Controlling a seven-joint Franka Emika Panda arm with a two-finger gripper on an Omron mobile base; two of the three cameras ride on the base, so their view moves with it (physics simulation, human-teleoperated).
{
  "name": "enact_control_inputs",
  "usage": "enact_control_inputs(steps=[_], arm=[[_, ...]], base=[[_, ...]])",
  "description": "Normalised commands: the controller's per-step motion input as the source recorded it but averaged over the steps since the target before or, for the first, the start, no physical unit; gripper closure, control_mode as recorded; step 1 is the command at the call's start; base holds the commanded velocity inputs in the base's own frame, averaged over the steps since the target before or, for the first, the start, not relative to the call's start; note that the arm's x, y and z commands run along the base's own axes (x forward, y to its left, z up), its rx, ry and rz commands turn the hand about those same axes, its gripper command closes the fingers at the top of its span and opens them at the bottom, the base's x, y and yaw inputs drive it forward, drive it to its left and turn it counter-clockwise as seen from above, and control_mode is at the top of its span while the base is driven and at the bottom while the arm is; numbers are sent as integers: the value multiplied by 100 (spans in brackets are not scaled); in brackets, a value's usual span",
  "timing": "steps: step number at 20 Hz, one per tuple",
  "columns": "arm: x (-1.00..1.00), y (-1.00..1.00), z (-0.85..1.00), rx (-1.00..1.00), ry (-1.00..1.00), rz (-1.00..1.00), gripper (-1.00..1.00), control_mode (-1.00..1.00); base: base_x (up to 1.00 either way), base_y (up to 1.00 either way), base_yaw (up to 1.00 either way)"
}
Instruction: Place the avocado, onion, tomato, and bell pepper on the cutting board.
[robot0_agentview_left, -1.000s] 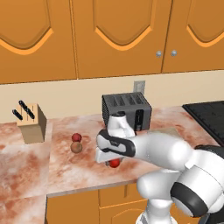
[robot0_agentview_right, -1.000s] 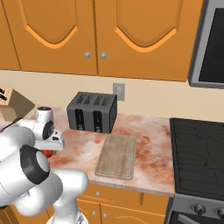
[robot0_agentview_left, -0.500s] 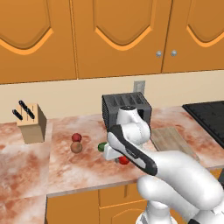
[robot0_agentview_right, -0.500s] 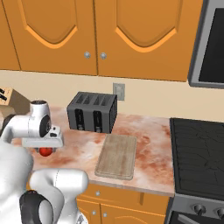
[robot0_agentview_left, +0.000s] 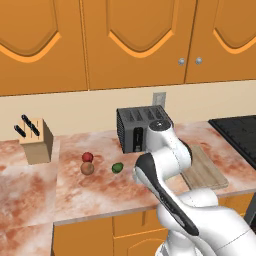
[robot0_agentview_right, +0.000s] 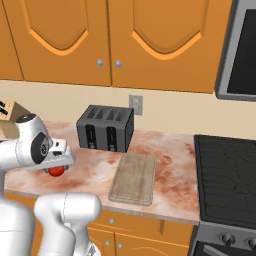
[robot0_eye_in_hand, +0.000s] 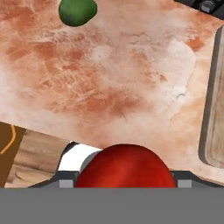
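Note:
My gripper (robot0_eye_in_hand: 124, 180) is shut on a smooth red tomato (robot0_eye_in_hand: 124, 165), held just above the counter's front edge; the right base view shows the tomato (robot0_agentview_right: 56, 171) under the hand. The dark green avocado (robot0_agentview_left: 117, 167) lies on the counter left of the arm, and it is at the top of the hand view as well, avocado (robot0_eye_in_hand: 77, 11). A tan onion (robot0_agentview_left: 87, 169) touches a dark red bell pepper (robot0_agentview_left: 87, 157) further left. The wooden cutting board (robot0_agentview_right: 133, 177) lies bare in front of the toaster's right end, and its edge, cutting board (robot0_eye_in_hand: 214, 105), is at the hand view's right.
A black toaster (robot0_agentview_left: 142, 129) stands at the back of the marbled counter (robot0_agentview_left: 90, 195). A knife block (robot0_agentview_left: 34, 141) sits at the far left. The stove (robot0_agentview_right: 225, 175) borders the counter on the right. Cabinets hang above.
The arm has swung its wrist to the right in front of the toaster, hiding the hand in the left base view. The tomato stays in the gripper, and the avocado is now uncovered.

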Motion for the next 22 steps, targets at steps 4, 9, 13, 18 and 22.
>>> enact_control_inputs(steps=[4,9,13,18,22], arm=[[0,-63,51,-6,-10,0,100,-100],[1,-70,46,-1,-3,0,100,-100],[11,-69,44,0,0,0,100,-100],[16,-58,38,0,0,0,100,-100],[18,-46,18,0,0,0,100,-100]], base=[[0,0,0],[0,0,0],[0,0,0],[0,0,0],[0,0,0]])
